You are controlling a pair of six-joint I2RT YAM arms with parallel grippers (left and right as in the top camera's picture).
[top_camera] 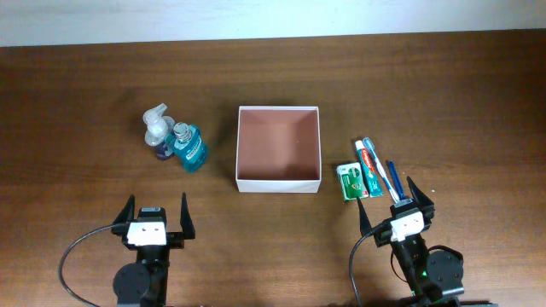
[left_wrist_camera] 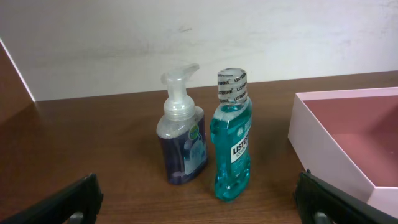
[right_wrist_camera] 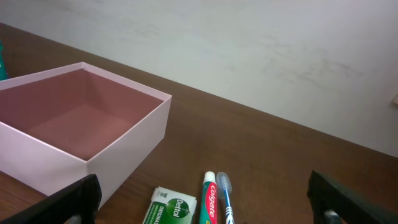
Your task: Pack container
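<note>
The container [top_camera: 277, 183], a square, shallow, open-topped box with thin white walls and a pinkish-brown inside, sits flat near the middle of the dark brown wooden table [top_camera: 444, 85]. Nothing lies in it.

To the left of the container, a little apart from it, two bottles stand upright side by side. The one nearer the container is a clear plastic mouthwash bottle [top_camera: 189, 147] full of blue-green liquid, with a Listerine label and a clear cap. Pressed close against its far side is a clear pump bottle of purplish liquid soap [top_camera: 159, 136] with a white-clear pump head. I cannot tell whether the two bottles quite touch.

To the right of the container, just off its front right corner, four items lie flat in a row. Closest is a small green Dettol soap box [top_camera: 349, 181], then a white, red and green toothpaste tube [top_camera: 370, 166], then a blue and white toothbrush [top_camera: 392, 177], and a thin dark blue item furthest from the container.

In front of the container and off to its left, the left gripper [top_camera: 157, 203] hovers with its black fingers spread wide, holding nothing and facing the bottles. In front and to the right of the container, the right gripper [top_camera: 394, 203] is likewise spread wide and empty, just short of the near ends of the toothpaste tube and toothbrush.
</note>
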